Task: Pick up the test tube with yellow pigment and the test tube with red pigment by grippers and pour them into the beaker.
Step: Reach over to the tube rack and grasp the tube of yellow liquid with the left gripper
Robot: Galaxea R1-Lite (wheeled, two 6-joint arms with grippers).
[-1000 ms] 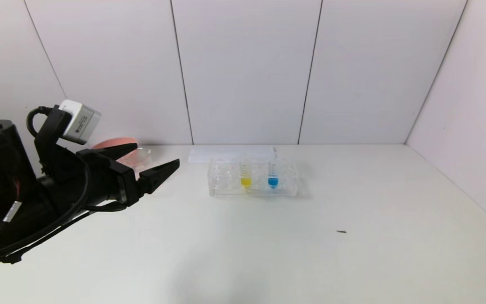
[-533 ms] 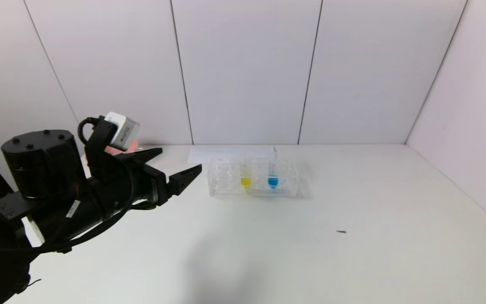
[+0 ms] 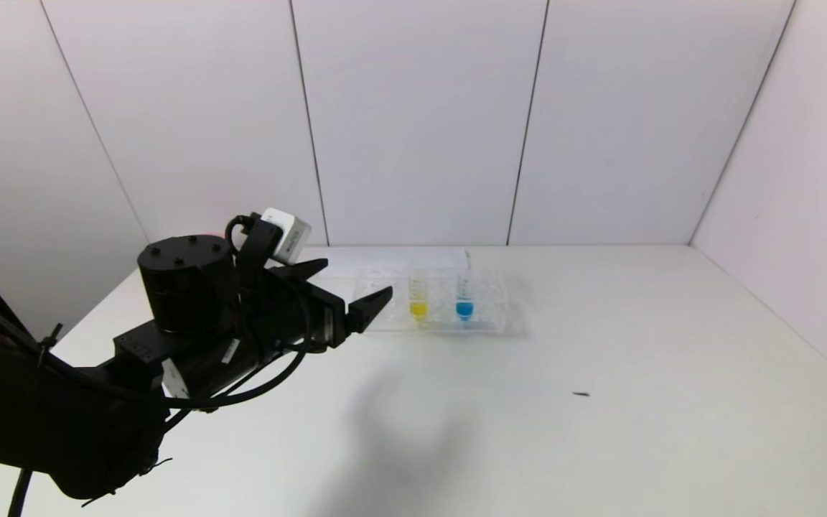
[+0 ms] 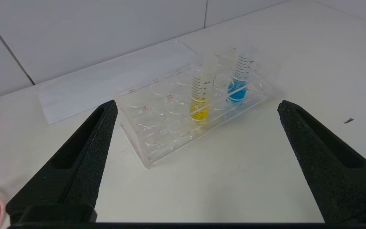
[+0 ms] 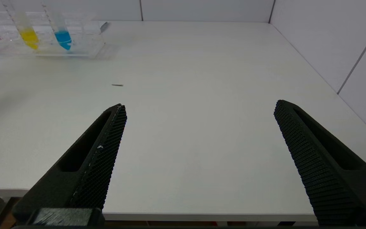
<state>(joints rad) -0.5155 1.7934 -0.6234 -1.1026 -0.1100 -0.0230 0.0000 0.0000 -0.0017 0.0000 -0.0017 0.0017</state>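
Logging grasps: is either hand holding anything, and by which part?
Nothing is held. Left hand and right hand are open; yellow tube sits in the rack.

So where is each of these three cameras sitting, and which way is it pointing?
Head view: up on the robot's head, facing forward and down over the white table; shows the left arm and left gripper.
Left wrist view: on the left wrist, facing the clear rack between its open fingers.
Right wrist view: at the table's near edge, right gripper open.
All share the yellow tube and blue tube.
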